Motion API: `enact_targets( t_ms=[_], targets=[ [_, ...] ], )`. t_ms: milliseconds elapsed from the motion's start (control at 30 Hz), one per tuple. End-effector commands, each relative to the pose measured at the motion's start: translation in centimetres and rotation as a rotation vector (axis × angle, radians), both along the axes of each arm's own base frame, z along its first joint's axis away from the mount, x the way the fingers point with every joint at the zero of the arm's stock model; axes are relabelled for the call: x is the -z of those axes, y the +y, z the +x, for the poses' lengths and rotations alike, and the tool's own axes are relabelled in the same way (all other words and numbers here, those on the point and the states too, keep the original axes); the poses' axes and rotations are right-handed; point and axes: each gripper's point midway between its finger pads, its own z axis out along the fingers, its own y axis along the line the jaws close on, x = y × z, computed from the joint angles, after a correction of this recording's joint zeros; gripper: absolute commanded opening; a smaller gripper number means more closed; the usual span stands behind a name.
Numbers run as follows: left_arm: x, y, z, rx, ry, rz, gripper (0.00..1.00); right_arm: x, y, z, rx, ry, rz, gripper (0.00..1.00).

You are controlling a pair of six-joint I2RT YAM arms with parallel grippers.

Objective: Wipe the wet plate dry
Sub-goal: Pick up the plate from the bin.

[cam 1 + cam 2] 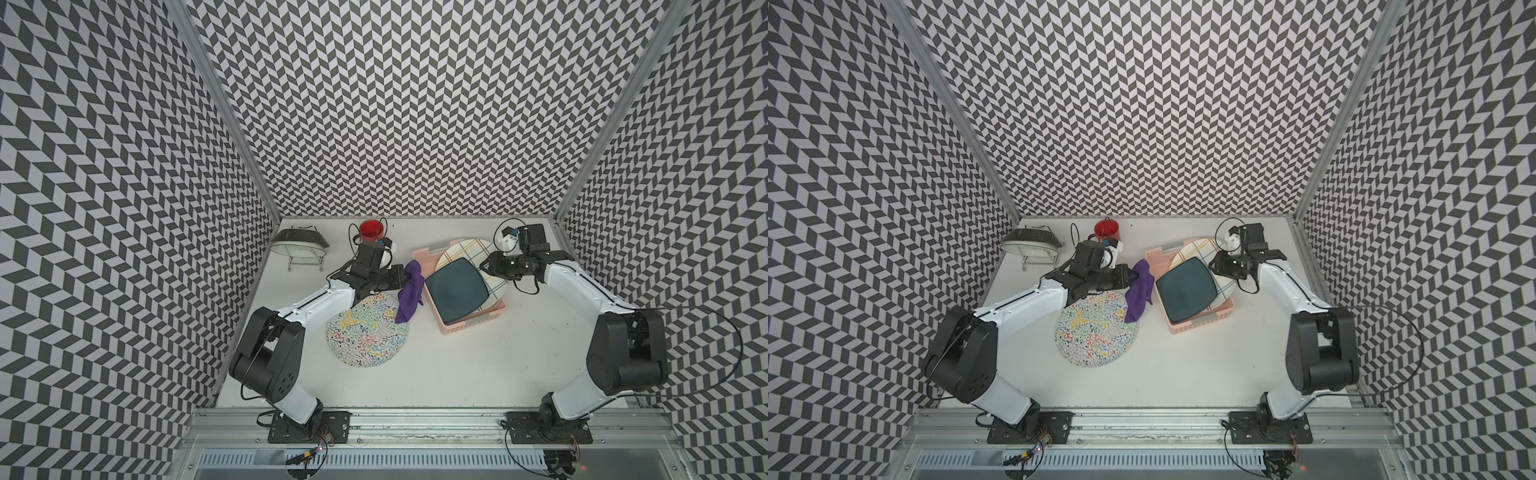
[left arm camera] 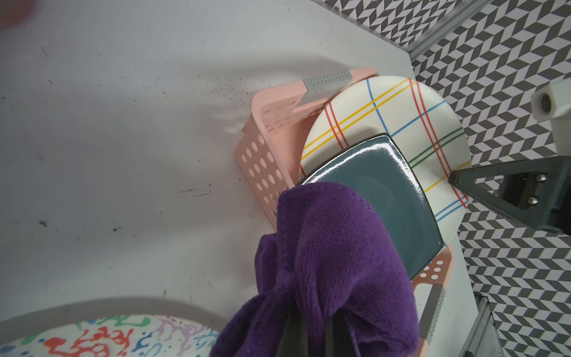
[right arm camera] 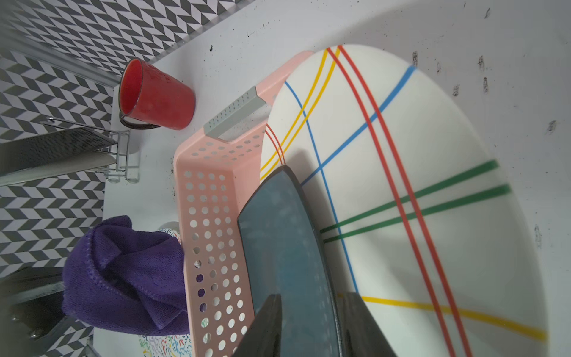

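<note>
A glossy dark teal square plate (image 1: 456, 289) (image 1: 1187, 291) (image 3: 278, 241) leans in a pink basket (image 1: 473, 326) on top of a white plate with coloured stripes (image 1: 461, 251) (image 3: 401, 154). My right gripper (image 1: 485, 266) (image 3: 312, 324) is just short of the teal plate's far right rim. Neither finger has reached the teal plate yet. My left gripper (image 1: 405, 276) (image 2: 312, 333) is shut on a purple cloth (image 1: 409, 299) (image 2: 333, 247), which hangs just left of the basket.
A round plate with coloured squiggles (image 1: 368, 330) (image 1: 1096, 328) lies flat under the left forearm. A red mug (image 1: 371, 230) (image 3: 157, 95) stands at the back. A wire rack with a dish (image 1: 299, 245) stands in the back left corner. The back wall is close behind the basket.
</note>
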Motion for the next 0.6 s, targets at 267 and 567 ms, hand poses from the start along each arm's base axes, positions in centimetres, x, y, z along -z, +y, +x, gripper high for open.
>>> enact_targets(
  t_ms=[267, 567],
  targets=[
    [1.7, -3.8, 0.1, 0.071, 0.014, -0.079, 0.0, 5.9, 2.9, -2.1, -0.126, 0.14, -0.069, 0.52],
    [3.8, -5.0, -0.6, 0.089, 0.051, -0.123, 0.0, 2.8, 7.7, -3.8, -0.221, 0.137, 0.293, 0.38]
  ],
)
